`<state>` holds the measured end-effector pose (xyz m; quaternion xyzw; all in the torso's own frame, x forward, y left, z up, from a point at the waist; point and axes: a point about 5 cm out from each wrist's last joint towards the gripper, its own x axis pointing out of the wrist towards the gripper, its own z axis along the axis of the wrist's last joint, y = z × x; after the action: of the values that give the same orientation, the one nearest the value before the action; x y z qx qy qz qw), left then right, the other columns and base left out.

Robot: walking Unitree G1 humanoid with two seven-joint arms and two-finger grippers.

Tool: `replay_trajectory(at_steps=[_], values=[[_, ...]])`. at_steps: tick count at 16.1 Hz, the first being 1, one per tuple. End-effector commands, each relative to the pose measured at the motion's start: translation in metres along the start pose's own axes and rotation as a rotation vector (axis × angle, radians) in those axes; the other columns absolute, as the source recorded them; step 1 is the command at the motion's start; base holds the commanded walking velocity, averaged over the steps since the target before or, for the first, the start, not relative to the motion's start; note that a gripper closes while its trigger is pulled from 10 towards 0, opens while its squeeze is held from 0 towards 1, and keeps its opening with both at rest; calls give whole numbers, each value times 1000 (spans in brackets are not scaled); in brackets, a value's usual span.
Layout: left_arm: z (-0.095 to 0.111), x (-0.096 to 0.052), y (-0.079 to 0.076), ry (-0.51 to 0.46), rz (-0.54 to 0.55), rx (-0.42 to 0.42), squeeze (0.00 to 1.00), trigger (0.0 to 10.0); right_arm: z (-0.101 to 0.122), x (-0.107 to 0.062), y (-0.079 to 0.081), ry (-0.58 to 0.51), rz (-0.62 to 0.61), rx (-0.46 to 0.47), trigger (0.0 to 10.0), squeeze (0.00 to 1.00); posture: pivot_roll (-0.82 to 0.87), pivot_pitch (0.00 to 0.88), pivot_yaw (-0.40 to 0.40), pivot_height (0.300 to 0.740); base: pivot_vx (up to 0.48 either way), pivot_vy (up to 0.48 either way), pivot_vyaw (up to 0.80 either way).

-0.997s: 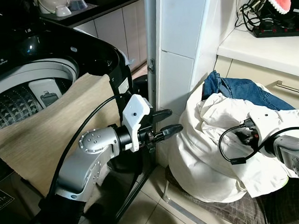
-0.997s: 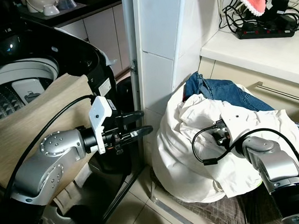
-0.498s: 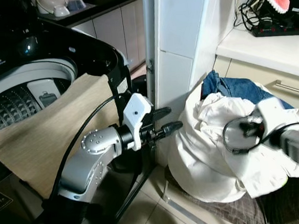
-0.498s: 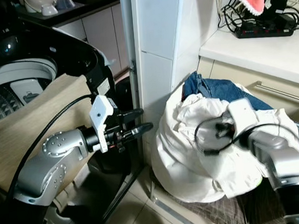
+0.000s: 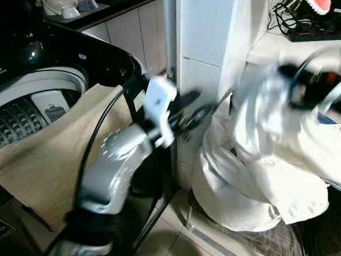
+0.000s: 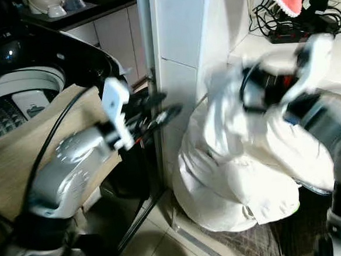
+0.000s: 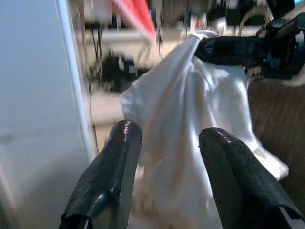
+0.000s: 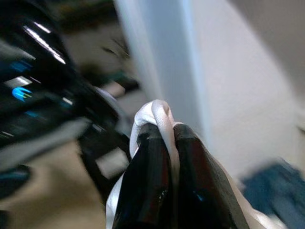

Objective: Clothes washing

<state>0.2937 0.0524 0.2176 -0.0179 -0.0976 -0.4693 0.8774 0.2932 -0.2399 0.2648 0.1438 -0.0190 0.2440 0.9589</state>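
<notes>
While right tool [image 8: 164,138] pinches white garment [image 5: 266,156] aloft, left tool [image 7: 167,138] level, fingers apart.

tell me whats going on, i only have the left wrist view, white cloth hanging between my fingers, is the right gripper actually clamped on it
Observer: Yes. In the right wrist view the right gripper is shut, with a fold of the white garment pinched between its fingers.
Operator: how high is it
Observer: In the head views the garment is drawn up beside the white cabinet, while its lower part rests on the white laundry heap. The arm is blurred.
Operator: where's my left gripper vs the washer
Observer: The left gripper is open, in the air right of the washing machine, pointing at the garment and apart from it.
Operator: anything on the washer
Observer: A beige cloth is draped over its front rim.
</notes>
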Motion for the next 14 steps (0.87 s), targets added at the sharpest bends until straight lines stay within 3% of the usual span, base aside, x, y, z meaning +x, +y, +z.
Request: replay_trajectory(at_steps=[1, 2, 3, 5, 9, 10, 12, 13, 14], values=[[17, 12, 1, -116, 10, -39, 0, 10000, 18, 2, 19, -92, 116, 52, 0, 0, -122, 0, 34, 740, 0, 0, 0], [23, 20, -5, -163, -24, -115, 973, 10000, 27, 5, 29, -147, 177, 90, 0, 0, -122, 0, 34, 740, 0, 0, 0], [25, 27, -12, -173, -72, -156, 1000, 10000, 34, 8, 36, -193, 221, 127, 0, 0, -127, 0, 26, 740, 0, 0, 0], [19, 41, -28, -152, -127, -159, 1000, 10000, 40, 10, 45, -240, 276, 197, 0, 0, -127, 0, 23, 740, 0, 0, 0], [5, 53, -40, -108, -115, -156, 1000, 10000, 39, 9, 49, -232, 279, 231, 0, 0, -127, 0, 24, 740, 0, 0, 0], [3, 53, -42, -100, -119, -160, 0, 10000, 39, 9, 49, -230, 278, 233, 0, 0, -127, 0, 24, 740, 0, 0, 0], [-7, 54, -45, -60, -120, -116, 0, 10000, 39, 8, 52, -230, 285, 247, 0, 0, -125, 0, 28, 740, 0, 0, 0], [-10, 53, -44, -66, -110, -129, 0, 0, 39, 7, 52, -228, 282, 246, 0, 0, -127, 0, 31, 740, 0, 0, 0], [-10, 52, -42, -74, -91, -138, 0, 0, 39, 6, 52, -228, 278, 250, 0, 0, -125, 0, 32, 740, 0, 0, 0]])
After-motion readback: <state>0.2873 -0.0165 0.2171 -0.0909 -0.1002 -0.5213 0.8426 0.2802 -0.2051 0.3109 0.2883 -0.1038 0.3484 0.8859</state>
